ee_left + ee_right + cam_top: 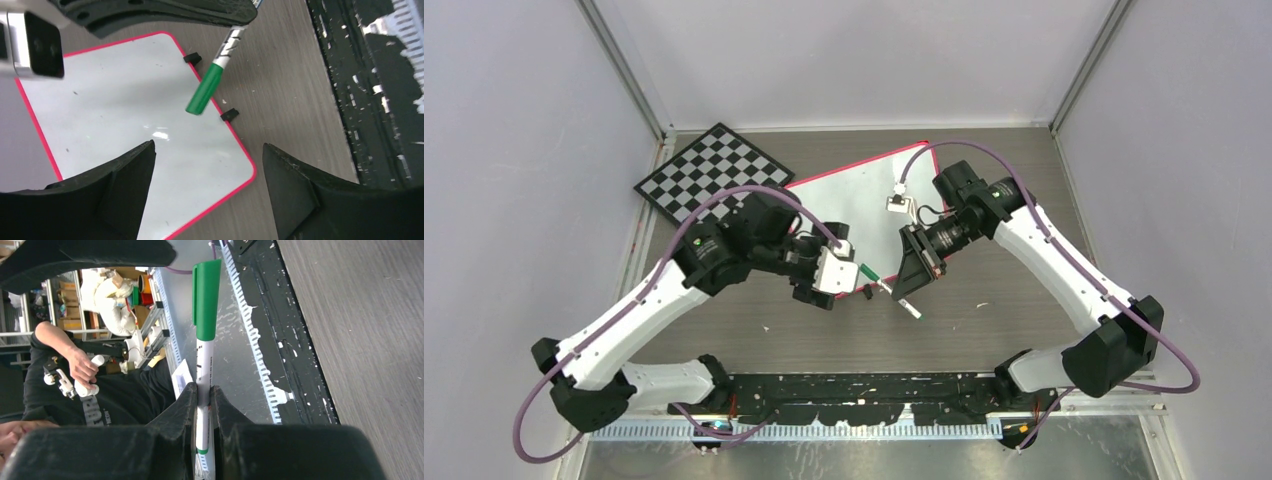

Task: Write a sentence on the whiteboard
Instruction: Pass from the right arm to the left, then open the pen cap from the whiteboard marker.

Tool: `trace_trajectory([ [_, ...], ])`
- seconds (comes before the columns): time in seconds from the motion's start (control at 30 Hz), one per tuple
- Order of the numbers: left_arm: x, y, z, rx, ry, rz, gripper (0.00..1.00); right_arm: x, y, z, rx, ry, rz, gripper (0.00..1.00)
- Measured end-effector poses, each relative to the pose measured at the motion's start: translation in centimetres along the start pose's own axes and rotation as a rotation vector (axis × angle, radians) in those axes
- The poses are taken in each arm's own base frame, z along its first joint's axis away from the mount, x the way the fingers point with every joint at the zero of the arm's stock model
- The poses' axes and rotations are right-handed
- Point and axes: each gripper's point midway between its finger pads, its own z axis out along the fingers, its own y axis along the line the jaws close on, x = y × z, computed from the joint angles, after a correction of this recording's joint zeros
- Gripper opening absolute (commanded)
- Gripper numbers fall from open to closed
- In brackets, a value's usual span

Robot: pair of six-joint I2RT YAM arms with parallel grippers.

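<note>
The whiteboard lies flat behind both grippers; its red-rimmed white face shows no green lettering, so the sentence is not in view. My right gripper is shut on the white barrel of a marker whose green cap is on. In the top view the marker hangs above the table, cap end toward my left gripper. My left gripper is open and empty. The capped end floats ahead of its jaws, apart from them, over the board's edge.
A black-and-white chessboard lies at the back left beside the whiteboard. The board's two black feet stick out from its edge. A black rail runs along the table's near edge. A seated person shows beyond that edge.
</note>
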Motion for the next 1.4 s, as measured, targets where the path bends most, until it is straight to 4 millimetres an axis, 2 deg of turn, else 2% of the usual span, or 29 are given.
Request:
trace_trajectory([
  [0.23, 0.0, 0.0, 3.3, 0.061, 0.049, 0.159, 0.66, 0.8, 0.9, 0.5, -0.035, 0.037, -0.006, 0.00],
  [0.53, -1.1, -0.8, 4.7, 0.091, 0.046, 0.267, 0.46, 1.1, 1.4, 0.6, -0.061, 0.048, -0.009, 0.00],
  [0.63, -1.0, -1.0, 5.3, 0.103, 0.053, 0.282, 0.31, 1.1, 1.5, 0.7, -0.072, 0.056, -0.003, 0.00],
  [0.7, -1.0, -1.0, 5.5, 0.107, 0.057, 0.290, 0.15, 1.1, 1.7, 0.7, -0.083, 0.060, -0.005, 0.00],
  [0.73, -1.0, -1.0, 5.6, 0.106, 0.058, 0.293, 0.08, 1.1, 1.7, 0.7, -0.085, 0.061, -0.006, 0.03],
  [0.77, -1.0, -0.9, 5.6, 0.104, 0.062, 0.299, 0.02, 1.1, 1.8, 0.7, -0.086, 0.062, -0.006, 0.14],
  [0.8, -0.8, -1.1, 5.6, 0.110, 0.070, 0.292, 0.00, 1.1, 1.8, 0.6, -0.084, 0.062, -0.006, 0.26],
  [0.9, -0.3, -1.3, 5.4, 0.109, 0.094, 0.261, 0.00, 0.8, 1.6, 0.4, -0.067, 0.056, -0.006, 0.61],
  [0.97, 0.0, -0.9, 5.3, 0.085, 0.102, 0.201, 0.00, 0.0, 1.4, 0.0, -0.050, 0.036, -0.012, 0.76],
  [1.07, 1.1, 0.0, 4.7, 0.064, 0.127, 0.071, 0.00, -2.0, 0.9, -1.4, -0.016, -0.027, -0.025, 0.81],
  [1.23, 2.7, 1.8, 4.0, 0.037, 0.152, -0.225, 0.00, -5.7, -0.6, -5.2, 0.072, -0.192, -0.038, 0.84],
  [1.4, 2.7, 2.1, 3.5, 0.060, 0.108, -0.482, 0.00, -7.2, -2.2, -6.1, 0.169, -0.298, -0.015, 0.90],
])
